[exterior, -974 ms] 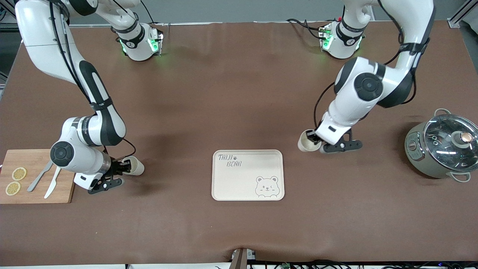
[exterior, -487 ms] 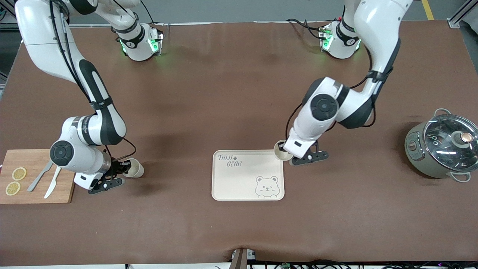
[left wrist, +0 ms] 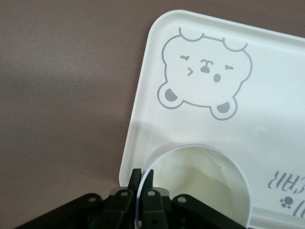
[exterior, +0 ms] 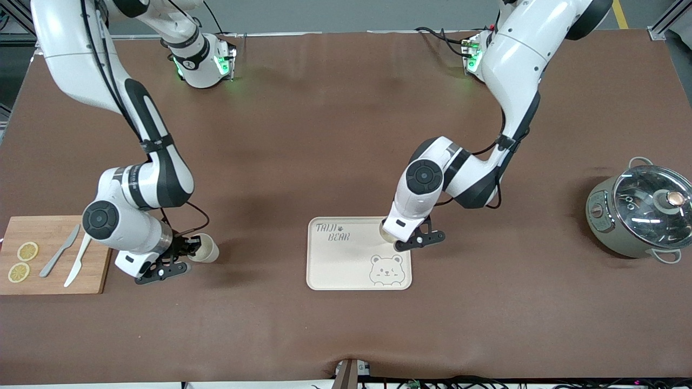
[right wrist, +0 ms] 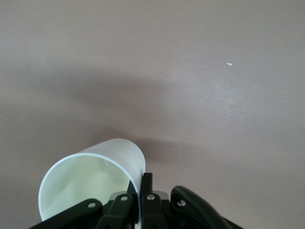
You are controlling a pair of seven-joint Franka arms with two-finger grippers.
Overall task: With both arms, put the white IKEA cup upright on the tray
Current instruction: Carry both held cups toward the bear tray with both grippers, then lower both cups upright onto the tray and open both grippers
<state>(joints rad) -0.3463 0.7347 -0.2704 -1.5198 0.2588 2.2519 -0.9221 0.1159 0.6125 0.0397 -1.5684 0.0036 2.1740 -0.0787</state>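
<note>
Jaws pinching cup rims, left over tray (exterior: 335,273)

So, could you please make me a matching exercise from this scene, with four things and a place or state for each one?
Things:
1. left gripper
2. right gripper
3. lemon slices
4. pot

Places or states:
A. on the cutting board
B. at the left arm's end of the table
C. shut on a cup over the tray
D. shut on a cup beside the cutting board

Pairs: 1-C, 2-D, 3-A, 4-B
</note>
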